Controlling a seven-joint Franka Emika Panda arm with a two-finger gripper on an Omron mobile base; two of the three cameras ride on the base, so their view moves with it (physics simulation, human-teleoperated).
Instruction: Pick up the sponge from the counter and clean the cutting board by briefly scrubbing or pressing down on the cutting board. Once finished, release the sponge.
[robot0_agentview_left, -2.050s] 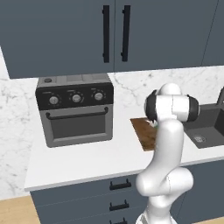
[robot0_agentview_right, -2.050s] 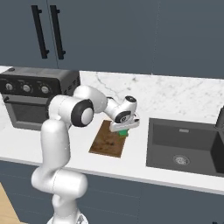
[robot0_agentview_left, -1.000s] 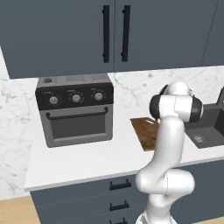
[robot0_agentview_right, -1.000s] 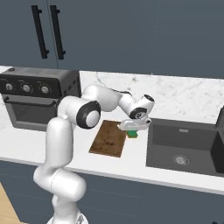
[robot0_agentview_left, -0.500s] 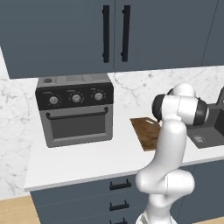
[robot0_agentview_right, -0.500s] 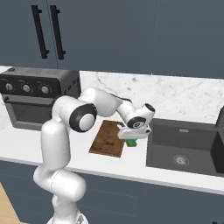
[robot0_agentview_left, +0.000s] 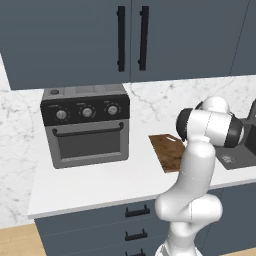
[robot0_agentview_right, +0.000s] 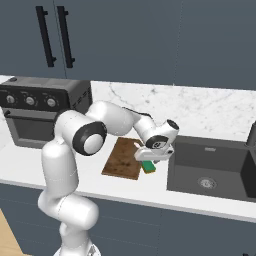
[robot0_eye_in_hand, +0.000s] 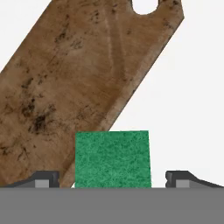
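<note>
Green-topped sponge (robot0_eye_in_hand: 112, 158) between jaws set wide apart, clear of both fingertips (robot0_eye_in_hand: 43, 179), beside cutting board (robot0_eye_in_hand: 83, 83) edge

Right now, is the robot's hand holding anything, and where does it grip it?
Nothing any more. The open jaws straddle the green-topped rectangular sponge, a gap on each side, beside the dark brown wooden cutting board.
</note>
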